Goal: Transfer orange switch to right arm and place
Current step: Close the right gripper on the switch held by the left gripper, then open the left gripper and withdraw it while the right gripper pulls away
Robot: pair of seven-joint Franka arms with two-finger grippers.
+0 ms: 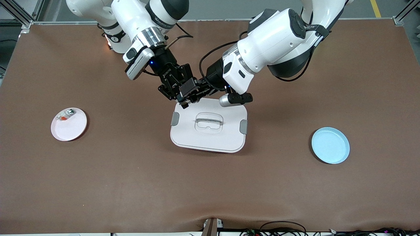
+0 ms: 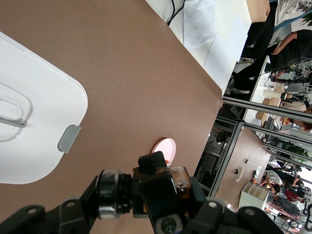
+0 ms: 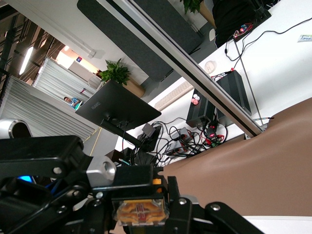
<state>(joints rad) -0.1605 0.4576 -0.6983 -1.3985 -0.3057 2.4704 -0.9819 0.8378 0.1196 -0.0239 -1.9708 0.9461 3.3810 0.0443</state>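
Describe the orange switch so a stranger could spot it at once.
Find the white lidded box at the table's middle. Over its edge nearest the robots' bases, the left gripper and right gripper meet, both shut on the orange switch: a small block with a see-through orange part, far smaller than either plate.

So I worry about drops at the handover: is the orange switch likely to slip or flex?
Probably stiff: the orange switch looks like a small hard block, unbent between both grippers over the white lid. Likely light. Its faces give the left gripper and right gripper fair purchase, though slipping seems possible.
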